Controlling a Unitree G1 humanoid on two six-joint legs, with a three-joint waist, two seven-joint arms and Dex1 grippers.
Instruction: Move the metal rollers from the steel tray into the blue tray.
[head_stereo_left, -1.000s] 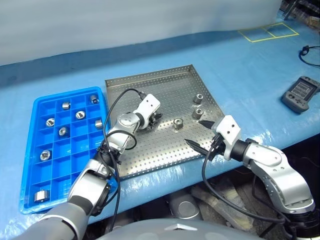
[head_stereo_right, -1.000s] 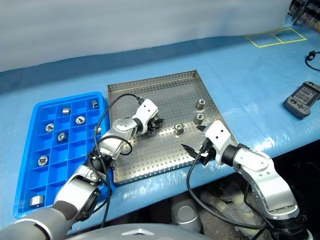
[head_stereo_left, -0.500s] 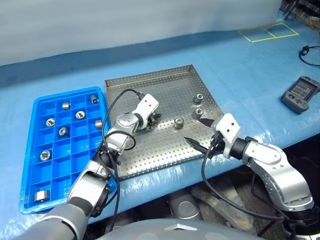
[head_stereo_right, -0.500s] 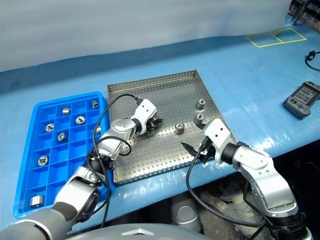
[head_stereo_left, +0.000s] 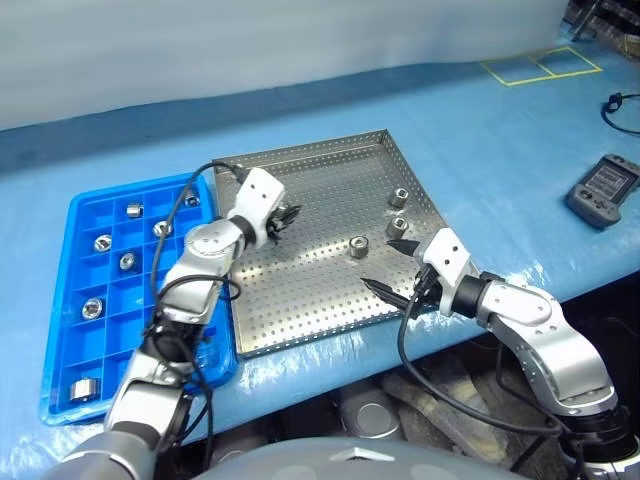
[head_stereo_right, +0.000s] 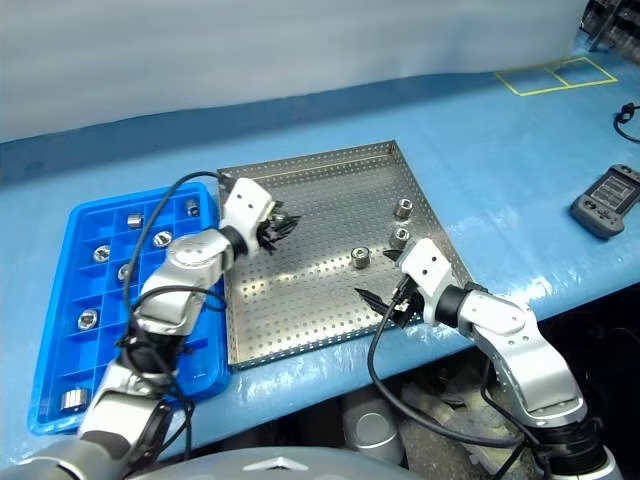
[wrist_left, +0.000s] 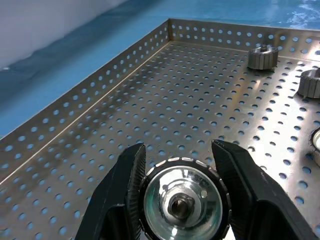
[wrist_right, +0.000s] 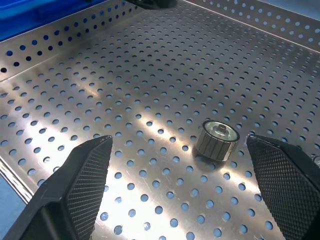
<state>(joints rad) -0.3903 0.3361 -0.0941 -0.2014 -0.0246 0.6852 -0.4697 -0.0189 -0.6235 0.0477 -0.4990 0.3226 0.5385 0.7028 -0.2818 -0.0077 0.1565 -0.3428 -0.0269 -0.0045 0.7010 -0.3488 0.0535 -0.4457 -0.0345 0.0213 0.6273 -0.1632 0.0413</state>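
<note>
Your left gripper (wrist_left: 182, 200) pinches a metal roller (wrist_left: 184, 200) above the steel tray (head_stereo_left: 300, 300). Keep it clamped, carry it level to an empty compartment of the blue tray (head_stereo_left: 75, 300). Your right gripper (wrist_right: 177, 185) stands spread near another roller (wrist_right: 216, 140).

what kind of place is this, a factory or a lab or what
Probably a workshop or factory parts-sorting bench. A perforated steel tray holds loose metal rollers, a blue tray with compartments sits beside it, and yellow tape marks the blue-covered bench top.
</note>
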